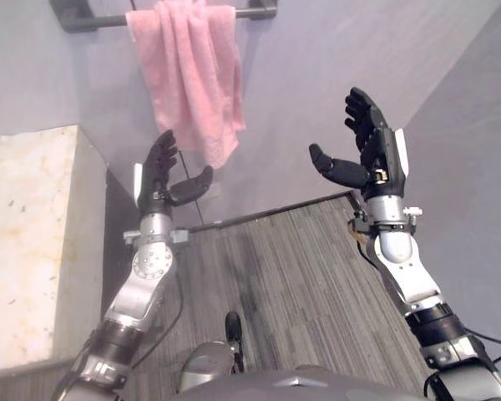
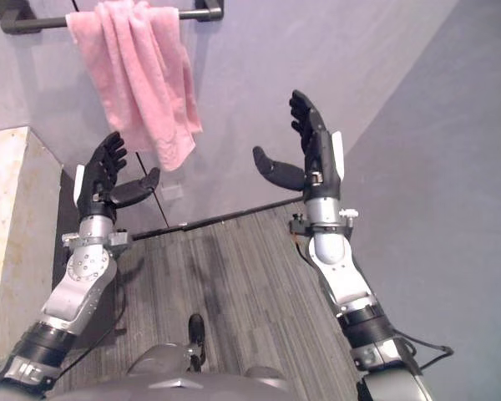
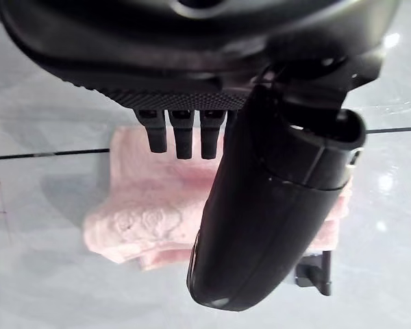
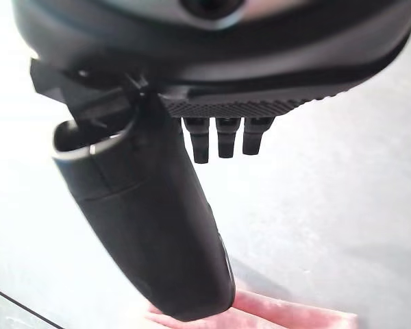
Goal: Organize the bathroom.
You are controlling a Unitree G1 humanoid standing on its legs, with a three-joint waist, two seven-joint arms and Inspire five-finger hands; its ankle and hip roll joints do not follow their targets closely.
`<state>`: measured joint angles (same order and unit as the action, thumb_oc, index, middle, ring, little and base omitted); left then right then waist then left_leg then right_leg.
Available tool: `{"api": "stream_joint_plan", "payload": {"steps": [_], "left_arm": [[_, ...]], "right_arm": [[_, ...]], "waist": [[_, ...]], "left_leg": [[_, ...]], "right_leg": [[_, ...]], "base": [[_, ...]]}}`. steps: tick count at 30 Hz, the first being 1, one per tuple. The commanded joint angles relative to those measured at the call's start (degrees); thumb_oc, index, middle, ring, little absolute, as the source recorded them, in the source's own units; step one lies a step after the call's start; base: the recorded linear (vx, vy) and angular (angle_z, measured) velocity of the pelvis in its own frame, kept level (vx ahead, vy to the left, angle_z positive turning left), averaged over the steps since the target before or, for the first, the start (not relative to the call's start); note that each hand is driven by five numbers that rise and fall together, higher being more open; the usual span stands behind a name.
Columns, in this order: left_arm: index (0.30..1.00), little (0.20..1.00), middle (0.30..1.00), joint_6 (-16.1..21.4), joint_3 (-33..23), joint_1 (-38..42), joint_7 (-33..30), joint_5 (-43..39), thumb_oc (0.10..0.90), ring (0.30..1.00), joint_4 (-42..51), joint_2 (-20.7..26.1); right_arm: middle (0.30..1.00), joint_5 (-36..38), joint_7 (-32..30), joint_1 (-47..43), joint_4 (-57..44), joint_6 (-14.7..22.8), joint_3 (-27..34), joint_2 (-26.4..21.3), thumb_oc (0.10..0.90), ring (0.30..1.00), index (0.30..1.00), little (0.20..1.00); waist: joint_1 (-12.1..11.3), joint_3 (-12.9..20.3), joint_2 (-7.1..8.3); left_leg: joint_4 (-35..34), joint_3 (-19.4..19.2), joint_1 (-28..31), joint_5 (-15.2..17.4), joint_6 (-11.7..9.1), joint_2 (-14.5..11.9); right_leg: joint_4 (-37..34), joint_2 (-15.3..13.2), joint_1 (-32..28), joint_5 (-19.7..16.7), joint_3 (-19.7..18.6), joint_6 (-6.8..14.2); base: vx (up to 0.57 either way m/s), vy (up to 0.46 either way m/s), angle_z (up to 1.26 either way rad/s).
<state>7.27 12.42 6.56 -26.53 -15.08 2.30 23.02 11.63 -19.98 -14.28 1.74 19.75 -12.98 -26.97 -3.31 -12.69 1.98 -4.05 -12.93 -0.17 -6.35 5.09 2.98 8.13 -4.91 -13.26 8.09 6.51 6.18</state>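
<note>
While we looked down through the left eye view, a pink towel [image 1: 194,79] hung draped over a dark towel bar [image 1: 83,18] fixed to the grey wall [image 1: 334,75]. Our left hand [image 1: 161,177] was raised just below and beside the towel's lower corner, fingers straight and thumb spread, holding nothing. Our right hand [image 1: 366,142] was lifted well apart from the towel, likewise released and empty. A pale stone counter [image 1: 29,234] stood at our left, above the striped floor [image 1: 292,276].

From the right eye view we saw the same arrangement, both hands clear of the towel.

Through the left wrist view, the towel showed past our straight fingers [image 3: 183,140] and thumb.

Through the right wrist view, the towel's edge showed beyond the thumb against the wall.
</note>
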Motion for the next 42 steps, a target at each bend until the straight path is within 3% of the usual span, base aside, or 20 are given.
{"api": "stream_joint_plan", "payload": {"steps": [1, 5, 6, 10, 13, 15, 17, 20, 22, 23, 26, 29, 31, 35, 37, 40, 42], "left_arm": [[0.9, 0.9, 0.9, 5.1, 1.9, 2.5, 1.9, 2.6, 0.8, 0.9, 4.4, 1.6], [0.9, 0.9, 0.9, 3.8, 2.7, 3.4, 3.1, 2.1, 0.8, 0.9, 4.3, 2.1], [0.9, 0.9, 0.9, 3.9, 3.3, 3.7, 3.5, 1.7, 0.8, 0.9, 4.0, 2.1], [0.9, 0.9, 0.9, 5.6, 5.1, 4.2, 1.5, 2.9, 0.8, 0.9, 2.7, 1.7], [0.9, 0.9, 0.9, 6.7, 5.4, 3.5, 0.8, 3.2, 0.8, 0.9, 2.3, 1.8], [0.9, 0.9, 0.9, 7.1, 5.1, 3.5, 1.2, 3.8, 0.8, 0.9, 2.1, 1.7], [0.9, 0.9, 0.9, 7.4, 5.9, 3.4, 0.3, 3.8, 0.8, 0.9, 2.0, 1.6], [0.9, 0.9, 0.9, 8.1, 5.5, 2.8, 0.8, 2.8, 0.8, 0.9, 2.4, 1.5], [0.9, 0.9, 0.9, 8.5, 5.6, 3.0, 1.6, 2.2, 0.8, 0.9, 3.0, 1.6], [0.9, 0.9, 0.9, 8.2, 6.1, 3.5, 2.4, 1.5, 0.8, 0.9, 3.7, 1.4], [0.9, 0.9, 0.9, 8.1, 6.2, 4.0, 4.2, 0.5, 0.8, 0.9, 4.0, 0.8], [0.9, 0.9, 0.9, 9.3, 7.5, 3.8, 6.8, -0.3, 0.8, 0.9, 4.4, 0.5], [0.9, 0.9, 0.9, 9.7, 9.2, 4.1, 9.4, -1.3, 0.8, 0.9, 3.5, 0.5], [0.9, 0.9, 0.9, 8.7, 11.1, 4.0, 13.9, -3.7, 0.8, 0.9, 3.4, 1.4], [0.9, 0.9, 0.9, 7.8, 12.1, 3.6, 14.2, -2.9, 0.8, 0.9, 4.9, 2.4], [0.9, 0.9, 0.9, 6.7, 12.5, 3.0, 12.3, -2.6, 0.8, 0.9, 5.8, 3.0], [0.9, 0.9, 0.9, 6.3, 11.7, 3.4, 10.1, -3.0, 0.8, 0.9, 5.4, 3.7]], "right_arm": [[0.9, 1.3, 0.5, -6.7, -1.4, 4.9, 2.7, 0.6, 0.8, 0.9, 0.9, 0.9], [0.9, 0.3, 1.7, -11.1, 0.0, 2.2, 0.8, 1.0, 0.8, 0.9, 0.9, 0.9], [0.9, 1.5, 2.7, -12.2, -1.1, 0.6, 0.0, 0.6, 0.8, 0.9, 0.9, 0.9], [0.9, 5.9, 4.8, -14.1, -2.4, -1.9, -2.0, -1.1, 0.8, 0.9, 0.9, 0.9], [0.9, 7.0, 5.4, -15.7, -1.4, -3.5, -2.4, -1.1, 0.8, 0.9, 0.9, 0.9], [0.9, 9.3, 5.0, -16.9, -0.1, -4.6, -2.2, -1.6, 0.8, 0.9, 0.9, 0.9], [0.9, 9.3, 5.1, -17.2, 1.8, -5.6, -1.7, -0.7, 0.8, 0.9, 0.9, 0.9], [0.9, 8.8, 5.9, -18.1, 2.7, -8.1, -1.8, -0.3, 0.8, 0.9, 0.9, 0.9], [0.9, 7.3, 6.3, -18.5, 3.3, -8.2, -1.9, -0.5, 0.8, 0.9, 0.9, 0.9], [0.9, 7.8, 6.0, -18.3, 3.6, -8.4, -1.5, -1.1, 0.8, 0.9, 0.9, 0.9], [0.9, 7.4, 5.0, -17.5, 3.8, -8.0, -0.5, -1.4, 0.8, 0.9, 0.9, 0.9], [0.9, 5.8, 2.4, -18.0, 3.5, -8.8, -0.2, -1.7, 0.8, 0.9, 0.9, 0.9], [0.9, 5.0, 1.3, -18.4, 3.5, -9.2, 0.8, -2.6, 0.8, 0.9, 0.9, 0.9], [0.9, 5.1, -0.4, -18.4, 4.5, -8.7, 2.6, -3.7, 0.8, 0.9, 0.9, 0.9], [0.9, 4.3, -1.1, -17.1, 3.3, -7.7, 3.4, -3.1, 0.8, 0.9, 0.9, 0.9], [0.9, 4.0, -1.1, -17.0, 2.9, -6.9, 3.2, -2.2, 0.8, 0.9, 0.9, 0.9], [0.9, 4.2, -0.2, -18.6, 3.0, -7.0, 1.7, -0.7, 0.8, 0.9, 0.9, 0.9]], "waist": [[-1.5, 9.8, 0.61], [-2.6, 9.7, 0.35], [-2.1, 9.0, 0.1], [0.2, 8.0, 0.34], [0.7, 7.6, 0.63], [1.2, 8.0, 0.98], [1.2, 8.8, 1.3], [1.2, 9.3, 1.53], [1.2, 8.6, 2.21], [1.1, 7.3, 3.15], [1.2, 6.7, 3.63], [1.2, 7.4, 2.53], [1.0, 7.8, 2.0], [1.2, 8.9, 1.21], [1.2, 8.3, 0.64], [1.7, 7.2, 0.17], [1.6, 6.9, 0.34]], "left_leg": [[-1.0, -0.2, -3.2, 2.6, -2.8, -1.8], [-1.0, 3.1, -2.0, 2.5, -4.2, -2.5], [-1.0, 4.1, -0.8, 2.5, -5.5, -3.3], [-1.0, 6.1, 1.0, 3.9, -5.7, -2.7], [-1.0, 7.5, 2.4, 5.0, -5.1, -2.1], [-1.0, 9.6, 2.9, 5.6, -4.5, -1.4], [-1.0, 10.5, 3.0, 5.7, -4.4, -1.3], [-1.0, 9.5, 4.9, 6.4, -4.8, -1.3], [4.6, 7.4, 3.8, 7.6, -5.6, -1.2], [11.7, 5.5, 0.0, 7.3, -7.3, -3.1], [11.3, 5.2, -1.1, 7.3, -8.1, -6.0], [0.1, 6.2, 0.9, 2.1, -9.6, -10.5], [-1.0, 7.5, -1.0, 0.6, -10.9, -12.1], [-1.0, 7.0, -0.7, 1.7, -11.0, -11.1], [-1.0, 6.5, 0.5, 2.7, -9.5, -9.6], [-1.0, 6.2, 2.3, 3.4, -8.3, -8.6], [-1.0, 4.0, 3.5, 4.2, -8.8, -8.8]], "right_leg": [[13.5, 0.6, 6.2, -11.0, 6.4, 2.6], [6.7, -2.3, 8.3, -10.0, 10.2, 2.0], [-0.1, -2.5, 9.6, -10.9, 11.0, 1.7], [-9.4, 0.3, 12.9, -13.2, 6.5, 1.7], [-8.7, 1.6, 14.2, -13.7, 4.5, 1.3], [-9.7, 3.1, 13.8, -13.0, 1.1, 0.1], [-10.5, 3.4, 12.4, -12.7, 0.8, -0.3], [-11.9, 4.1, 10.9, -12.0, -0.5, -1.3], [-11.6, 3.4, 10.3, -11.7, -0.1, -1.7], [-11.1, 2.0, 9.5, -11.6, 1.1, -2.1], [-11.2, 1.2, 8.8, -11.4, 2.6, -2.0], [-12.7, 1.2, 7.3, -10.4, 3.3, -1.6], [-12.9, 0.4, 6.0, -9.5, 4.2, -1.1], [-11.6, -3.0, 5.1, -9.2, 6.7, 1.7], [-3.9, -6.6, 7.8, -10.2, 7.9, 2.4], [2.3, -6.8, 11.8, -11.4, 7.1, 2.3], [-3.8, -6.1, 12.5, -11.9, 10.5, 2.6]], "base": [[0.1, -0.019, -0.05], [0.09, -0.139, 0.13], [0.06, -0.165, 0.07], [0.09, -0.085, 0.41], [0.16, -0.077, 0.63], [0.13, -0.104, 0.86], [0.13, -0.109, 0.53], [0.14, -0.068, 0.23], [0.07, -0.034, 0.13], [0.05, -0.007, 0.18], [0.12, 0.072, 0.59], [0.24, 0.242, 0.51], [0.24, 0.263, 0.19], [0.22, 0.264, 0.13], [0.17, 0.233, 0.08], [0.15, 0.132, -0.16], [0.14, -0.026, -0.33]]}}
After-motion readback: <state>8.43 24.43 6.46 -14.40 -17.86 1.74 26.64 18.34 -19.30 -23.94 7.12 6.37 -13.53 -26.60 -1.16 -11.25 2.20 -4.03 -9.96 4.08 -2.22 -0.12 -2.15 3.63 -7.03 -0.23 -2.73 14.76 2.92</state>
